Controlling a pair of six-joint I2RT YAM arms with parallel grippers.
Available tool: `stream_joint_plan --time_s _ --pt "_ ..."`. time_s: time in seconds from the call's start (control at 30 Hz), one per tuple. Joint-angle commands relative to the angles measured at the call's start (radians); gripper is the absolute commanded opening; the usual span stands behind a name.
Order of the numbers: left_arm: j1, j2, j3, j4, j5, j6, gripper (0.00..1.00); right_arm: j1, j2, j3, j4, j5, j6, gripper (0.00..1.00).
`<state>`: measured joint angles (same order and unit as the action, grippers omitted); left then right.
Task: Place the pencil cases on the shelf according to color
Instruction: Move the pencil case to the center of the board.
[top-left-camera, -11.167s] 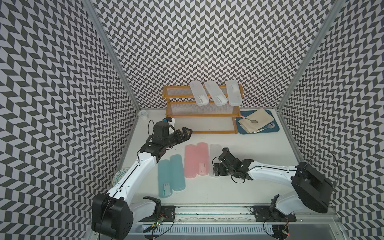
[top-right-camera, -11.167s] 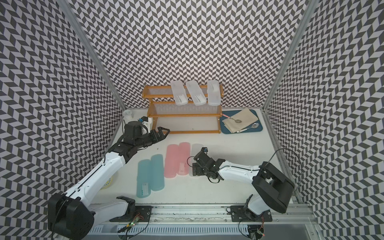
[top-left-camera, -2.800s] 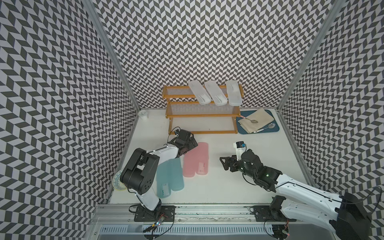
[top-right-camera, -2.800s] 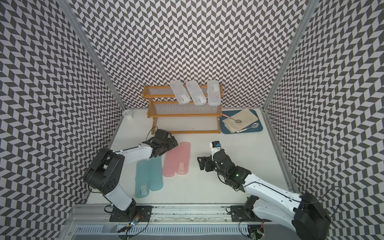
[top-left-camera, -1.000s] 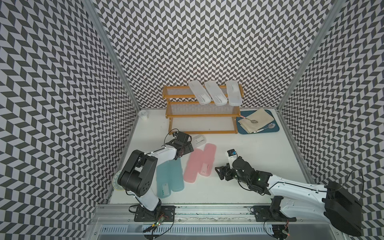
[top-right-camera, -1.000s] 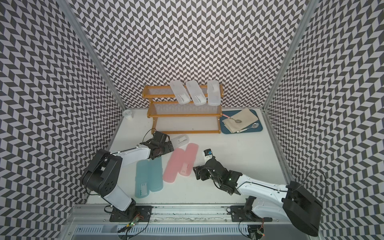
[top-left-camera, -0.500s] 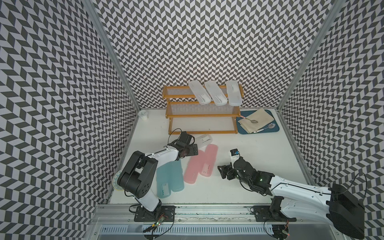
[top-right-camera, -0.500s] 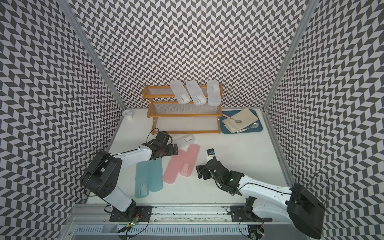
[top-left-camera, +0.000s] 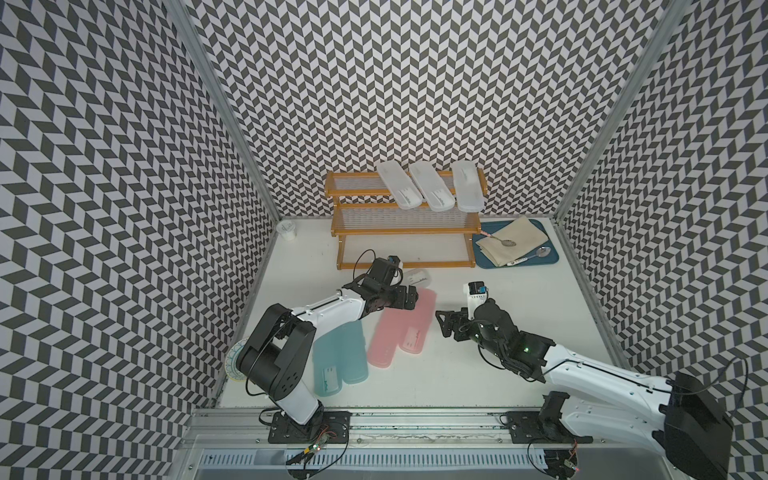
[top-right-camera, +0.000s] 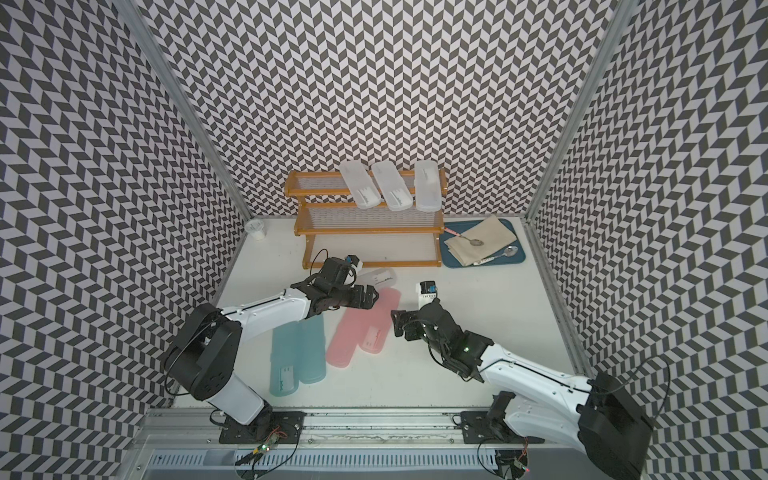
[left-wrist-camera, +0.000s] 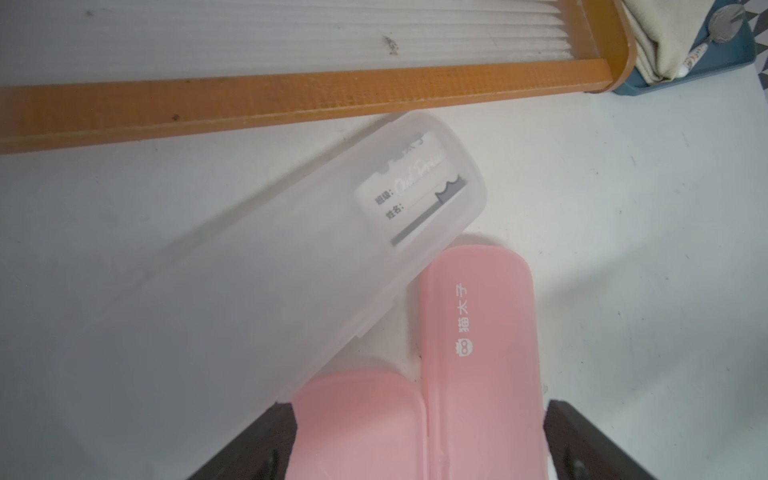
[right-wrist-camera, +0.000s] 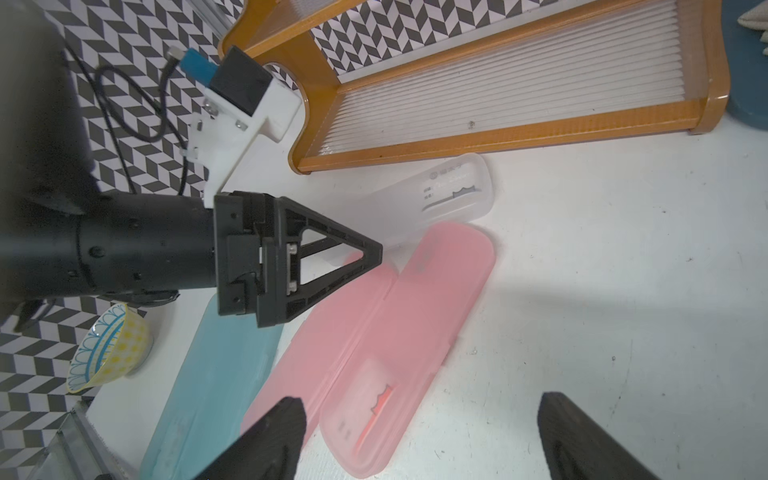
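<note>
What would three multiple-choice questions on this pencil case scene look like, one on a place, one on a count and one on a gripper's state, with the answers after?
1. Where is the fourth frosted white pencil case?
A on the middle tier of the shelf
B on the table, just before the bottom tier
C on the bottom tier

2. How many white pencil cases lie on the top tier?
A one
B five
C three

3. The left gripper is:
A open, over the pink pencil cases
B shut on one pink case
C shut on the white case

Answers:
1 B, it lies flat in front of the orange bottom rail.
2 C, three lie side by side there.
3 A, the left wrist view shows its fingers wide apart.
</note>
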<state>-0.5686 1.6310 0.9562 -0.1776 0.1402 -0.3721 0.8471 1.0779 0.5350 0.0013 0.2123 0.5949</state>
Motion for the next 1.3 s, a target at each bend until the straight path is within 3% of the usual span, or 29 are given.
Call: stream_joint_plan --time_s 0.0,0.07,0.17,0.33,0.53,0.9,1.27 --pt "-0.006 0.007 0.071 -0.022 -0.064 -0.015 0.99 -0.012 -0.067 -0.022 0.023 -0.010 0.019 0.92" --pt "0.009 0.004 0.082 -0.057 -0.181 -0.059 0.99 -0.012 -0.104 -0.030 -0.005 0.006 0.018 0.92" --pt "0.066 -0.021 0.057 -0.046 -0.253 -0.084 1.00 -0.013 -0.146 -0.042 -0.040 0.020 0.010 0.92" --pt "0.214 0.007 0.017 -0.008 -0.139 -0.124 1.00 -0.012 -0.170 -0.064 -0.081 -0.005 0.005 0.91" --pt "0.240 0.074 0.024 0.049 -0.044 -0.096 0.99 -0.013 -0.183 -0.091 -0.096 -0.045 0.024 0.91" --pt "0.153 0.177 0.038 0.079 0.019 -0.109 0.99 -0.013 -0.300 -0.145 -0.159 -0.017 0.037 0.91" --pt "-0.059 0.191 0.059 0.077 0.003 -0.190 0.99 -0.014 -0.485 -0.204 -0.254 0.064 0.071 0.93"
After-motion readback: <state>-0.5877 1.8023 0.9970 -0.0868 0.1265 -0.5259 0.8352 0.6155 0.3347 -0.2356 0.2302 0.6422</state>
